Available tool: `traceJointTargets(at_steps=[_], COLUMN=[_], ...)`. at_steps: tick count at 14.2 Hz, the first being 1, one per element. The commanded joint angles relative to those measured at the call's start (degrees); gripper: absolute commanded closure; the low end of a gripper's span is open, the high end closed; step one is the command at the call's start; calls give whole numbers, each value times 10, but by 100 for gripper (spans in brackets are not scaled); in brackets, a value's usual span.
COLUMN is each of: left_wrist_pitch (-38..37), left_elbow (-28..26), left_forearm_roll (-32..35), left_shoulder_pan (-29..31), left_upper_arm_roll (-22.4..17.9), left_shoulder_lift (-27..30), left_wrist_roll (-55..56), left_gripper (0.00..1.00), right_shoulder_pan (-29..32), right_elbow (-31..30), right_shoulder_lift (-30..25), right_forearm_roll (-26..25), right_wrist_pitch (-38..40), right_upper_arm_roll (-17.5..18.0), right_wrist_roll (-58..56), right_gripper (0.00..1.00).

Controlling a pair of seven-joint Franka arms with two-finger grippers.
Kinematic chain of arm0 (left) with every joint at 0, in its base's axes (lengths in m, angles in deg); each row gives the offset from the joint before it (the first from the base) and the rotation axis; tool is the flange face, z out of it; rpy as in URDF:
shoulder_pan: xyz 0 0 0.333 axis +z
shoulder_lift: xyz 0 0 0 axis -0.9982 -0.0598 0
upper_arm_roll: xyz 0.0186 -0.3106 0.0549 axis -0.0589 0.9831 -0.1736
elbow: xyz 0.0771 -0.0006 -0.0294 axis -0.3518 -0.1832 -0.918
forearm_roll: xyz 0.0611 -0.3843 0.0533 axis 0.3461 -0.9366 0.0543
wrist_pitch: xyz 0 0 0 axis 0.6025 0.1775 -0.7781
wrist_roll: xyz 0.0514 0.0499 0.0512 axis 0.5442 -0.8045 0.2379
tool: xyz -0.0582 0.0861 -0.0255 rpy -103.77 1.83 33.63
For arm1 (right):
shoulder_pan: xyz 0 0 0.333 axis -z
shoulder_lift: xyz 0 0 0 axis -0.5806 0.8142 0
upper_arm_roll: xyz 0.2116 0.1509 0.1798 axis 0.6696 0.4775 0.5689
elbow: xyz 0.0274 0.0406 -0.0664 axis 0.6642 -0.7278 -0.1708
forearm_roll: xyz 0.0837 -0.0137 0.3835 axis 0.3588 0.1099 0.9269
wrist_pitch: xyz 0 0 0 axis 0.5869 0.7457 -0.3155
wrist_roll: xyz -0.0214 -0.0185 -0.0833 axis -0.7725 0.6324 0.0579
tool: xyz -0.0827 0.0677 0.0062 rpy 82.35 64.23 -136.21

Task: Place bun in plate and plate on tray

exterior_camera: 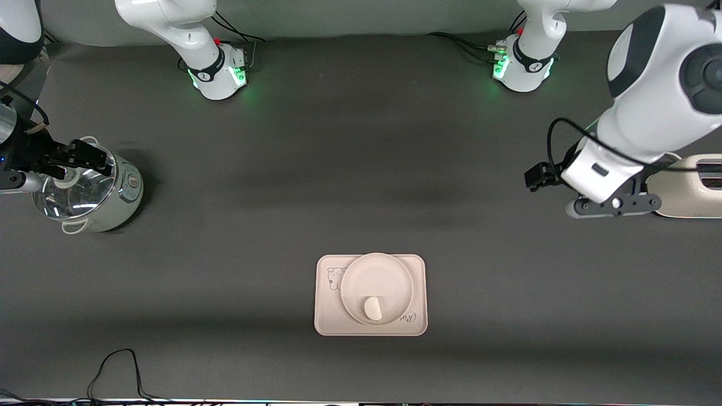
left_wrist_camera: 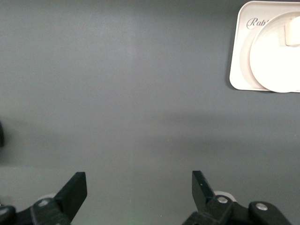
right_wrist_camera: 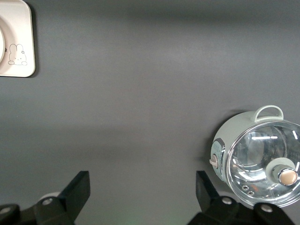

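The cream-white bun (exterior_camera: 372, 309) lies in the round beige plate (exterior_camera: 377, 276), near the plate's rim closest to the front camera. The plate sits on the pinkish-cream tray (exterior_camera: 327, 316) with the rabbit drawing, in the middle of the table. My left gripper (exterior_camera: 615, 206) is open and empty, up at the left arm's end of the table, away from the tray. Its wrist view (left_wrist_camera: 139, 187) shows the tray (left_wrist_camera: 239, 56), plate (left_wrist_camera: 272, 65) and bun (left_wrist_camera: 293, 33). My right gripper (exterior_camera: 84, 158) is open and empty over the pot; its wrist view (right_wrist_camera: 143, 190) shows a corner of the tray (right_wrist_camera: 18, 28).
A pale green pot with a glass lid (exterior_camera: 84, 192) stands at the right arm's end of the table and also shows in the right wrist view (right_wrist_camera: 255, 164). A cream appliance (exterior_camera: 688, 189) stands at the left arm's end. A black cable (exterior_camera: 113, 366) lies near the front edge.
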Motion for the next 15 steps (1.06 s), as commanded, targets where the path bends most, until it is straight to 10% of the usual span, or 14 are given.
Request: traceJointTargets(at_steps=[1, 7, 15], left_wrist_pitch=[-30, -30, -17], left_elbow=[-11, -151, -186], left_forearm_roll=[-1, -2, -9], left_shoulder_pan=[34, 80, 83], left_upper_arm_roll=[-10, -28, -39], left_shoulder_lift=[43, 197, 228], left_wrist_roll=[-16, -75, -71], left_gripper=[0, 0, 0], right_shoulder_pan=[0, -2, -2], right_elbow=[-9, -7, -6], right_shoulder_lift=[-8, -7, -4], right_forearm_roll=[-13, -13, -13], right_wrist_pitch=[1, 1, -3], right_upper_arm_roll=[-1, -2, -2], right_wrist_roll=[-7, -2, -6], right_gripper=[0, 0, 0])
